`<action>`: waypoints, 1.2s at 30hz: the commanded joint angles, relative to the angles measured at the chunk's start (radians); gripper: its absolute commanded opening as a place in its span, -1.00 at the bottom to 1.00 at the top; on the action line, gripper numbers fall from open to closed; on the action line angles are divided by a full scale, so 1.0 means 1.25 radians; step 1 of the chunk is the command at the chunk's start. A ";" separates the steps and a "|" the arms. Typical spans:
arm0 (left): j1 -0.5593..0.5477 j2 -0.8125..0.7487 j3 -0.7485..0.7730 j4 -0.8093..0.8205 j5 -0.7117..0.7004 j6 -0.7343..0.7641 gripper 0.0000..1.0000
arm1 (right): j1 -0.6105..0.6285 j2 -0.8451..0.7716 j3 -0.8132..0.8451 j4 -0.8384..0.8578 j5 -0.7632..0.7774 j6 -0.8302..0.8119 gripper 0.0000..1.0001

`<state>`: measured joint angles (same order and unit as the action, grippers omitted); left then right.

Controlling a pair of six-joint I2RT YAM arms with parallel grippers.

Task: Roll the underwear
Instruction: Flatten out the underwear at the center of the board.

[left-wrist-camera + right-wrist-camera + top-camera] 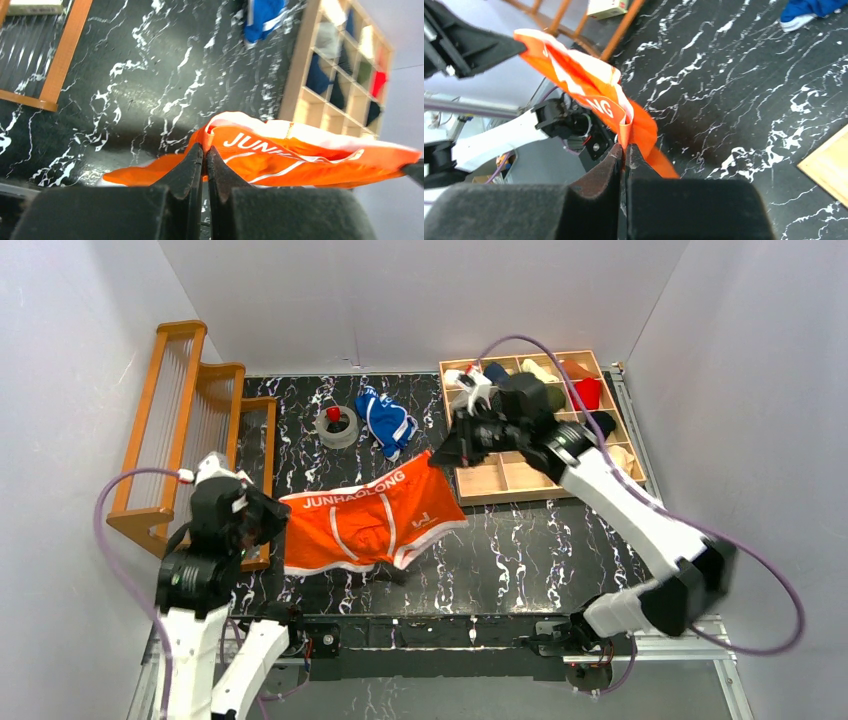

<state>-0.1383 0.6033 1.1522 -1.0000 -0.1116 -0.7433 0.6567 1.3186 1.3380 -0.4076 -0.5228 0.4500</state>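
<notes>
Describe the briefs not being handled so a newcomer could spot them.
On the black marbled table, look to the far edge, between the grey tape roll and the wooden compartment tray. The blue briefs lie crumpled there, white-striped and untouched, unlike the orange briefs stretched between the left pincer and the right pincer.

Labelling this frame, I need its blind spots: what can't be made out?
Top view: the right arm covers several compartments of the wooden tray.
Left wrist view: the top edge cuts off the blue underwear.
Top view: the red item in the grey ring is too small to identify.
Right wrist view: folds hide most orange underwear lettering.
</notes>
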 commanded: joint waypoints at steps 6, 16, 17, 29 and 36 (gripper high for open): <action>0.007 0.406 -0.173 0.239 -0.004 0.018 -1.00 | -0.063 0.602 0.333 -0.085 0.101 -0.042 -0.97; 0.015 0.622 -0.168 0.397 -0.103 0.093 -0.86 | -0.071 0.843 0.622 -0.162 0.168 -0.105 -0.74; 0.015 0.624 -0.169 0.402 -0.113 0.102 -0.66 | -0.072 0.845 0.629 -0.160 0.167 -0.111 -0.73; 0.016 0.520 -0.145 0.379 -0.081 0.159 0.45 | -0.073 0.786 0.674 -0.244 0.191 -0.172 0.23; 0.015 0.421 -0.257 0.468 0.209 0.103 0.46 | -0.056 0.630 0.421 -0.172 0.078 -0.131 -0.06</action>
<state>-0.1249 1.2015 0.9165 -0.4820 -0.0864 -0.5659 0.5663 2.2612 2.0018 -0.6689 -0.3408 0.2619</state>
